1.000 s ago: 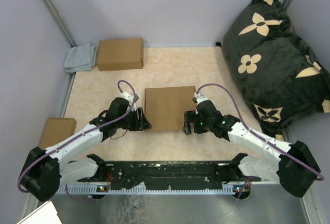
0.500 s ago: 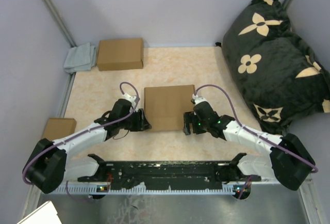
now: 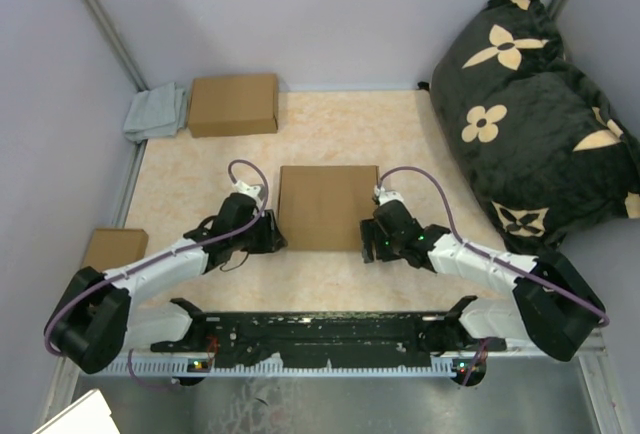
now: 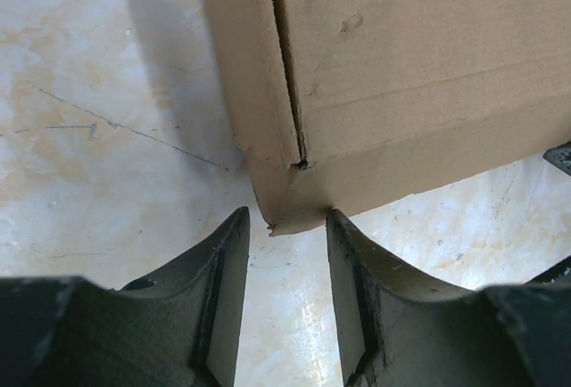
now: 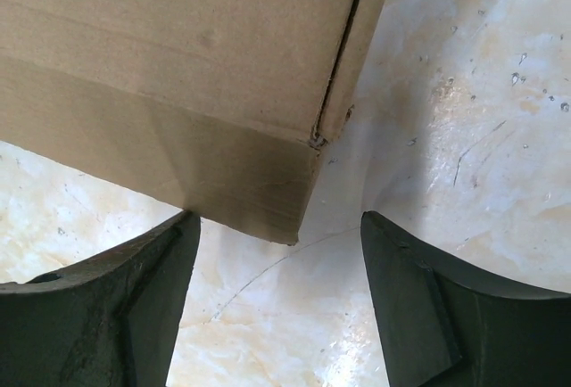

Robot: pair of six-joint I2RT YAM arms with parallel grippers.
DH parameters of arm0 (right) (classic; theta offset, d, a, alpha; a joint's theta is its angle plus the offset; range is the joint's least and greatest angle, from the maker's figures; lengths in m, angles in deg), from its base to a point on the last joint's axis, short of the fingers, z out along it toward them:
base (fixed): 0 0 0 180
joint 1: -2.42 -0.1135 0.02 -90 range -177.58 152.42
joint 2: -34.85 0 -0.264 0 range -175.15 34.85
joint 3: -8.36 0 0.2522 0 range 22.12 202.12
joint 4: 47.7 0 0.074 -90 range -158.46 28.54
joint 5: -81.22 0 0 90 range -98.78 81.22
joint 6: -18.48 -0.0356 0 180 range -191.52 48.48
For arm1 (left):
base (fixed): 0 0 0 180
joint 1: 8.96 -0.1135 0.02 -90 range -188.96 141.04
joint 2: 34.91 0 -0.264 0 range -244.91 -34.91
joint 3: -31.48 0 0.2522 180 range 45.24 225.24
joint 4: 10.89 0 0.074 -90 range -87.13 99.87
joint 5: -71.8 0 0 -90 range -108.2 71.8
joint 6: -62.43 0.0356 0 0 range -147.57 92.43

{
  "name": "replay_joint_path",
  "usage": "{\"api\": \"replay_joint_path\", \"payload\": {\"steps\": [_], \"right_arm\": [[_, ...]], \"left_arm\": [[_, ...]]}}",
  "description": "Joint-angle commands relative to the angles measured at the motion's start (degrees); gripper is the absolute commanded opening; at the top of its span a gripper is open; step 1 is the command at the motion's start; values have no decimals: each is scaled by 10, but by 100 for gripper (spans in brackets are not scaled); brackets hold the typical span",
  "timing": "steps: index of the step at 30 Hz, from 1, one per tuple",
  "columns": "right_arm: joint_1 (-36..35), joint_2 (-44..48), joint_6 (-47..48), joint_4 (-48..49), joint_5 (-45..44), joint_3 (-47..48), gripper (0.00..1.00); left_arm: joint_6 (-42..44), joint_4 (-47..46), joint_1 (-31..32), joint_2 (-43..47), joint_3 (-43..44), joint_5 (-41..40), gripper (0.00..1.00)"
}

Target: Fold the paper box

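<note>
Since a second ago, both pairs of fingers are seen narrowed a little, and the arms are shifted slightly at the box's near corners; the paper box (image 3: pixel 328 207) is found in almost the same spot.

The paper box is laid flat and closed at the middle of the table (image 3: pixel 200 179), between the two grippers. Its plain brown lid is turned up, and a seam is seen along each side wall in the wrist views.

The left gripper (image 3: pixel 272 239) is set at the box's near left corner. Its fingers (image 4: pixel 227 253) are held apart, and the corner is placed just at the mouth of the gap, not clamped.

The right gripper (image 3: pixel 366 246) is set at the near right corner. Its fingers (image 5: pixel 169 262) are spread wider, with the corner sitting between the tips and clear table on either side; nothing is gripped.

A second closed cardboard box (image 3: pixel 233 104) is placed at the far left, with a grey cloth (image 3: pixel 156 112) just beside it. A smaller cardboard piece (image 3: pixel 112 251) is seen at the left edge, and a black flower-patterned cushion (image 3: pixel 530 104) is propped at the right.
</note>
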Motion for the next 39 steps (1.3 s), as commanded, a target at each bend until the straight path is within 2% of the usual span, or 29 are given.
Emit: {"api": "replay_joint_path", "payload": {"steps": [1, 8, 16, 29, 39], "right_arm": [[-5, 45, 8, 30, -9, -4, 73], [-4, 128, 25, 20, -12, -6, 68], [-4, 101, 28, 18, 12, 2, 45], [-5, 91, 21, 65, 72, -7, 42], [-5, 68, 23, 82, 33, -17, 42]], "left_arm": [[8, 11, 2, 20, -2, -26, 46], [9, 11, 2, 15, 5, -35, 45], [8, 19, 2, 14, 11, -26, 43], [10, 38, 2, 35, 19, -18, 43], [13, 43, 2, 20, 29, -25, 42]]}}
